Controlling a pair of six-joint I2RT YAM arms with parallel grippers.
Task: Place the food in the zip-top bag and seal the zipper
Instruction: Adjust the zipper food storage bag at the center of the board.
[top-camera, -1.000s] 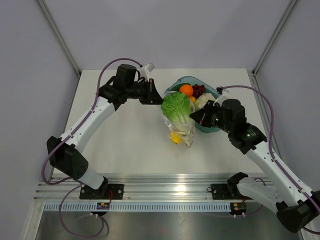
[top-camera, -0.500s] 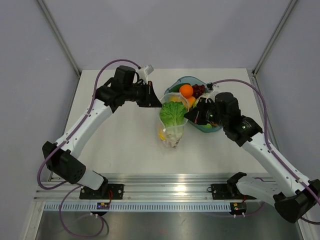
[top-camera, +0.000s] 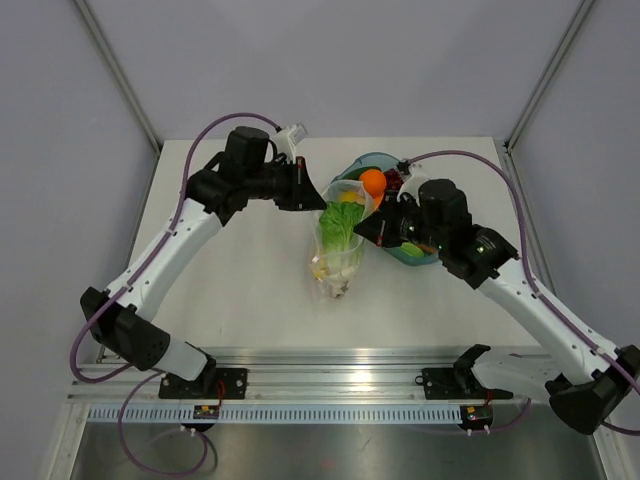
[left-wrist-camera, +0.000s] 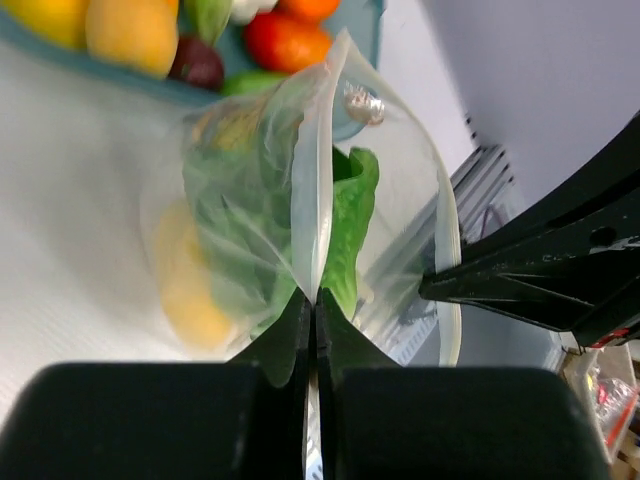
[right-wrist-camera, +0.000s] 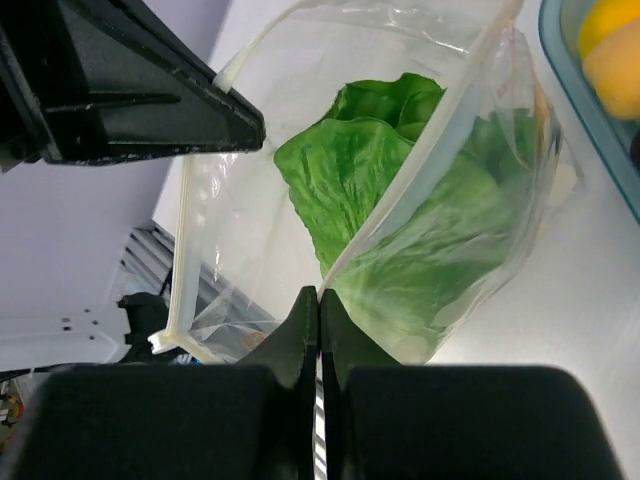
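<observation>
Above the white table (top-camera: 250, 290) within grey walls (top-camera: 60, 150), the left gripper (top-camera: 321, 205) and right gripper (top-camera: 359, 237) each clamp a rim of the zip-top bag (top-camera: 336, 272) beside the teal tray (top-camera: 373, 157), the lettuce (top-camera: 338, 228) inside half-hiding a yellow piece (left-wrist-camera: 185, 290).

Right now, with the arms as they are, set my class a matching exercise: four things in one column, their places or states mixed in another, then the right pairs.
Things:
1. lettuce
2. orange
3. left gripper
4. bag

Places or states:
A. lying in the teal tray
B. clamped on the bag's rim
C. clear, mouth held open
D. inside the bag

Pairs: 1-D, 2-A, 3-B, 4-C
</observation>
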